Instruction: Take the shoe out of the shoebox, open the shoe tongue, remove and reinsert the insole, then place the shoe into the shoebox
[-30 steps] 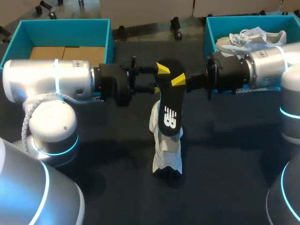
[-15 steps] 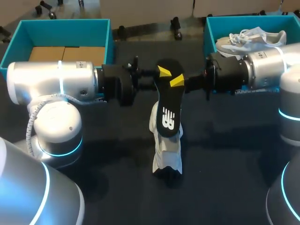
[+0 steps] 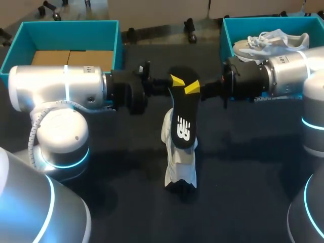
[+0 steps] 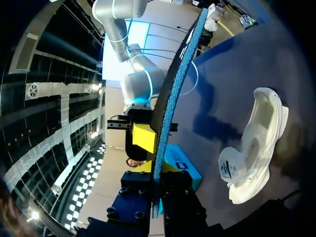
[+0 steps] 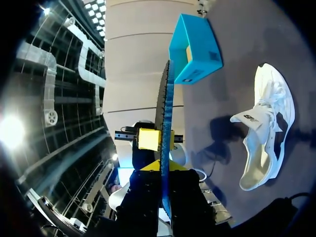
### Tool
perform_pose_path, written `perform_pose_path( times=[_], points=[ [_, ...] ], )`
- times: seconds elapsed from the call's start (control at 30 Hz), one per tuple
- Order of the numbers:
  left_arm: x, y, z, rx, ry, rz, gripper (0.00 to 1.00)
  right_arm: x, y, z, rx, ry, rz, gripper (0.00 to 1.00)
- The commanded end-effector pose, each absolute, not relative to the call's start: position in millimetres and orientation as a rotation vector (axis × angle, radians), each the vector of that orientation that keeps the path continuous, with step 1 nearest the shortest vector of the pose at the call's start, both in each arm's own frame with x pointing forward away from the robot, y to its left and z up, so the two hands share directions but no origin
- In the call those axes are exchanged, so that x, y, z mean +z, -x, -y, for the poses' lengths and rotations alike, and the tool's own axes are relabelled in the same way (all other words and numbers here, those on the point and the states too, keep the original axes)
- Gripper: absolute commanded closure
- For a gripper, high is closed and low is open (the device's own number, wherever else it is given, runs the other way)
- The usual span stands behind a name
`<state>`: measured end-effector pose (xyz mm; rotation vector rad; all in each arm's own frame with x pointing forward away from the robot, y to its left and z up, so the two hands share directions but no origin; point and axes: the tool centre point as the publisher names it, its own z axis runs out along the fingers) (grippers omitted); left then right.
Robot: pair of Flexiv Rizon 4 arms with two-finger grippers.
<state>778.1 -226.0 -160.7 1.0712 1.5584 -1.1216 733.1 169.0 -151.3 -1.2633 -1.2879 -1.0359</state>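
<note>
Left gripper (image 3: 176,80) and right gripper (image 3: 192,87) both clamp the insole (image 3: 181,119) at its far end. It is held above the shoe (image 3: 180,169), which lies on the table (image 3: 243,167). Both arms are level and face each other.

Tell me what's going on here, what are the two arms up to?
Both arms hold the black insole between them above the table: the left claw and the right claw pinch its upper end from opposite sides. The white shoe lies on the table just beneath, out of the boxes. A second shoe sits in the teal box at the right.
</note>
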Motion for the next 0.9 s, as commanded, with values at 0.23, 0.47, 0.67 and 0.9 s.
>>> perform_pose_path(
  times=[0.23,0.47,0.67,0.9],
  points=[
    [-164,-779,225,-1.198,-1.122,-1.583,1.0,-152,-722,-146,-1.087,1.35,1.336,0.0],
    [-165,-771,215,-1.256,-1.129,-1.601,1.0,-153,-714,-120,-1.104,1.401,1.441,0.0],
    [-164,-766,206,-1.284,-1.113,-1.619,1.0,-152,-705,-91,-1.134,1.447,1.576,0.0],
    [-164,-755,198,-1.364,-1.097,-1.643,1.0,-156,-703,-74,-1.151,1.355,1.83,0.0]
  ],
)
